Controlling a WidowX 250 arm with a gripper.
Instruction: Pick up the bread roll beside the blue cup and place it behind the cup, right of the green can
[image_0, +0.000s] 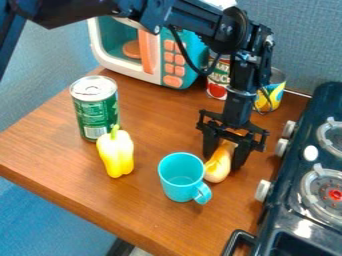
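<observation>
The gripper (223, 160) hangs at the right of the table, close to the stove, pointing down. Its fingers are closed around a tan and orange squash-like toy (218, 167), one on each side, and the rounded lower end shows below them. Whether that end touches the table I cannot tell. Just left of the toy stands a turquoise cup (180, 175), its handle toward the front right. A yellow pepper (116, 152) is farther left, stem up, in front of a green can (95, 108).
A toy microwave (143, 52) in teal and white stands at the back. Behind the arm are a red-labelled can (218, 80) and a yellow and blue can (270, 92). The black stove (304, 160) with white knobs borders the right side. The wooden table (87, 195) has its edge at the lower left.
</observation>
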